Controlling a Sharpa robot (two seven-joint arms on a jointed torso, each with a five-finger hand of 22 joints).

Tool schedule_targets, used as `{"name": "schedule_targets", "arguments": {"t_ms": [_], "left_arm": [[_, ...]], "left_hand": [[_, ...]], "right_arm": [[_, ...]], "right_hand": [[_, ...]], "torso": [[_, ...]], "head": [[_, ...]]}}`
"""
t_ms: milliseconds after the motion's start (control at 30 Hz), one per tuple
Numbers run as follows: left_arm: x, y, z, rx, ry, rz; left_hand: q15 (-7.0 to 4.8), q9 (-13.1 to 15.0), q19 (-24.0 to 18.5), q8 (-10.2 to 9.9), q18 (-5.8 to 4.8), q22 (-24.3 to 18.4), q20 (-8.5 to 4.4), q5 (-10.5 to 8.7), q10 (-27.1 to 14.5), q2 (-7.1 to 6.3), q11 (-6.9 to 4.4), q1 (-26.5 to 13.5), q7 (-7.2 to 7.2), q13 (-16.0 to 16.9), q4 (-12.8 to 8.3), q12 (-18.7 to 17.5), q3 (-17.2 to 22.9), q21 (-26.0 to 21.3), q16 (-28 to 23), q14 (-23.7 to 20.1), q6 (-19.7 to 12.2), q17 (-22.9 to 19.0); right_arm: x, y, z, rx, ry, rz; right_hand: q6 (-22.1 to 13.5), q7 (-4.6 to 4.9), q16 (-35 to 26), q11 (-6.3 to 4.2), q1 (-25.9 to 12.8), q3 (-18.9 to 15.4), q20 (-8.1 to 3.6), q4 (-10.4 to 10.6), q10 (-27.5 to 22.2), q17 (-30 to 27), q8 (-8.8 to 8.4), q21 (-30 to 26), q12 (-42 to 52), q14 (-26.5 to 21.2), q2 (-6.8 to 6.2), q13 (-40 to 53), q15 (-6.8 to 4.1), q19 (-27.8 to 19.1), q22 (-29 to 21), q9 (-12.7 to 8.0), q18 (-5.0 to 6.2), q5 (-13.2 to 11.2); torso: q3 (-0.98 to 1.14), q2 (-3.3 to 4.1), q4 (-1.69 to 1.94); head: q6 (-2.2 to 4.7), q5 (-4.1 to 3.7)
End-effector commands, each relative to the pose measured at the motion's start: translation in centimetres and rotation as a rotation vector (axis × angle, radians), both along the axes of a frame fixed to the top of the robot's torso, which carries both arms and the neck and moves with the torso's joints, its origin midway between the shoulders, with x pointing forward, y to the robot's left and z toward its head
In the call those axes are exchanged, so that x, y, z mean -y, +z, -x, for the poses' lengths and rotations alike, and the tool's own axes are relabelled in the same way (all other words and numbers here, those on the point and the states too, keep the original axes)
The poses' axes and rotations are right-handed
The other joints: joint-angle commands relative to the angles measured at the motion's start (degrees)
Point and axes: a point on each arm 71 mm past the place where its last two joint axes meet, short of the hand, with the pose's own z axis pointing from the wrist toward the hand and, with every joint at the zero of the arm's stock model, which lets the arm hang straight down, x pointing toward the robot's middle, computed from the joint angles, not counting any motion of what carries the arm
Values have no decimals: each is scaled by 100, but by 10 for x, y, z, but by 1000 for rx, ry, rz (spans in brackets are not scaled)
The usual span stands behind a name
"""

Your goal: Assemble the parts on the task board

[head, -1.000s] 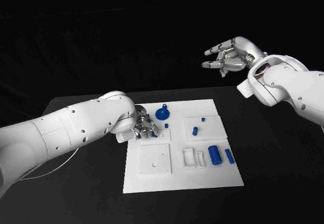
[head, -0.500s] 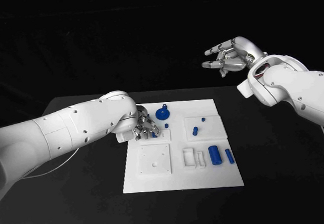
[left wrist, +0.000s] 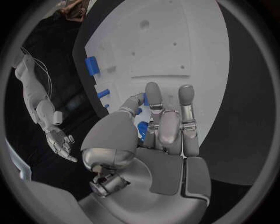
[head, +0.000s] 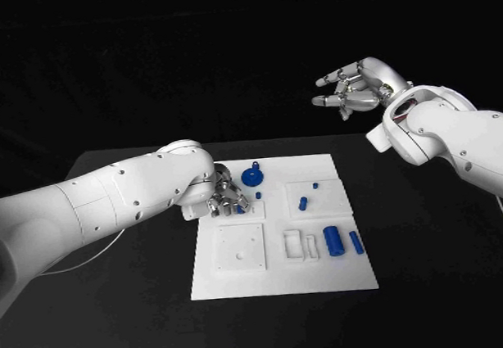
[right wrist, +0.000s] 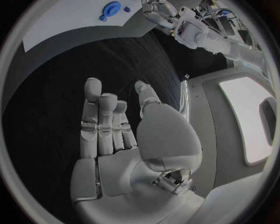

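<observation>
Board [head: 332, 278] of smooth white plastic is lying flat at the centre of the matte black table [head: 447, 239], a rectangle with shallow square recesses. Six blue parts are showing on it in the head view: one round knobbed piece [head: 252, 176] at 12 o'clock, one fat cylinder [head: 333, 241] and one slimmer cylinder [head: 356, 242] lying side by side toward 4 o'clock, one short peg [head: 303, 204] near the middle, and two tiny studs [head: 316, 186] [head: 258, 195] above it. Two low white blocks [head: 293, 245] are sitting just left of the fat cylinder.

Left hand [head: 221, 197] is resting over the board's 10 o'clock corner, its glossy silver fingers [left wrist: 156, 100] curling around a small blue piece [left wrist: 142, 129]; whether it is actually gripping it, I cannot tell.

Right hand [head: 353, 89] is hovering high beyond the table's 1 o'clock edge, fingers loosely apart, holding nothing.
</observation>
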Motion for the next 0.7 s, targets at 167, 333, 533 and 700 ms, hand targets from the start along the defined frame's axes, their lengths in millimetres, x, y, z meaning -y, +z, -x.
{"name": "schedule_targets", "arguments": {"t_ms": [167,333,533,700], "left_arm": [[2,-4,0,-24,-17,-36],[2,-4,-1,-28,-18,-41],[3,-4,-2,-35,-20,-48],[4,-4,-3,-38,-20,-52]], "left_hand": [[19,1,-8,27,104,114,35,-76,236,216,-74,202,-748,-10,42,30,8,-31,32,27,1327,13],[19,7,-10,26,108,113,39,-149,235,228,-73,197,-748,-13,71,35,-1,-31,36,27,1328,12],[19,16,-9,26,112,112,47,-476,235,279,-73,200,-751,-15,159,42,-57,-33,39,25,1339,11],[20,26,-6,25,115,111,54,-896,235,345,-73,221,-755,-14,314,52,-189,-40,42,26,1348,11]], "right_arm": [[-2,-1,0,-8,14,1],[-3,-1,-1,-10,14,1],[-4,-2,-1,-12,16,1],[-5,-3,-2,-14,18,1]], "right_hand": [[-5,21,35,3,28,27,49,-23,-42,-7,-22,-27,-10,-31,23,2,-9,176,6,5,73,41],[-4,22,35,3,27,33,48,-33,-46,-6,-23,-29,-12,-31,25,-2,-9,177,7,4,73,50],[0,21,34,2,22,38,48,-42,-43,-7,-22,-31,-8,-32,29,-1,-9,177,8,5,73,62],[0,21,34,2,22,38,48,-42,-43,-7,-22,-31,-8,-32,29,-1,-9,177,8,5,73,62]], "torso": [[6,1,-9],[2,-1,0],[1,0,5],[3,-5,-1]], "head": [[-5,-8],[1,-25],[-6,-30],[-7,-34]]}}
